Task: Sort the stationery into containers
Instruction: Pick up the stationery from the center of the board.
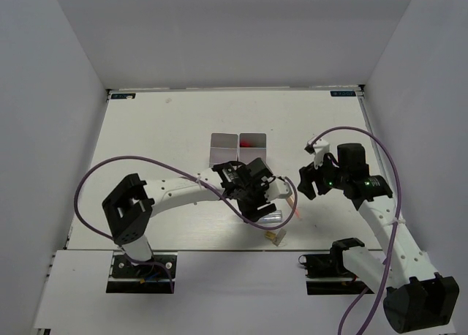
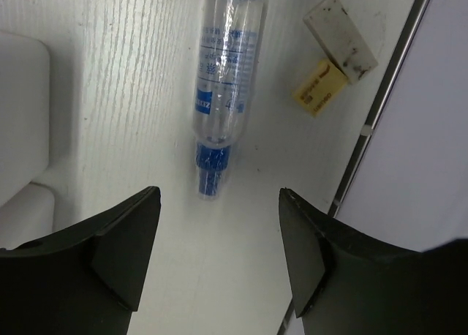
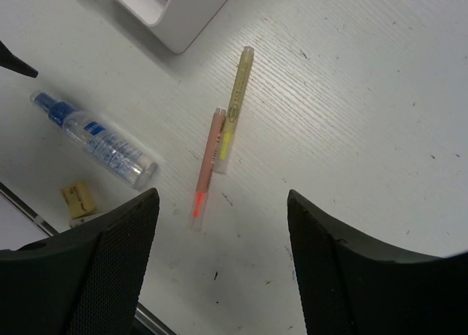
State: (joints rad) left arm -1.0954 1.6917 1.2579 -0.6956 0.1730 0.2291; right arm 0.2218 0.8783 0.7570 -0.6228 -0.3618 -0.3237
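**Item 1. Clear bottle** (image 2: 223,86), blue cap. It lies flat on the table (image 1: 161,130) near the front edge, cap end toward your left gripper (image 2: 218,203). The label carries blue print, too fine to read.

**Item 2. Eraser** (image 2: 342,48), a whitish block in a yellow sleeve. It sits near the bottle but apart from it, right by the table's edge. The dark print on the sleeve is not legible.

**Item 3. Thin orange pen** (image 3: 207,170) and **thin yellow pen** (image 3: 234,104). Both lie flat and touch where their ends overlap, beside the bottle. The small mark on the yellow barrel is unreadable.

**Item 4. White tray** (image 1: 223,148). It stands behind the left wrist, partly hidden by it, with a red item (image 1: 248,140) in one compartment.

**Item 5. Left arm** (image 1: 175,196). It stretches from its base toward the table's centre with the wrist tipped down. Your claw hangs above the bottle's cap, fingers spread wide and gripping nothing.

**Item 6. Right arm** (image 1: 380,218). It angles inward from its base, and your right gripper (image 3: 221,197) looks down on the two pens. Its jaws stand wide apart with nothing between them.
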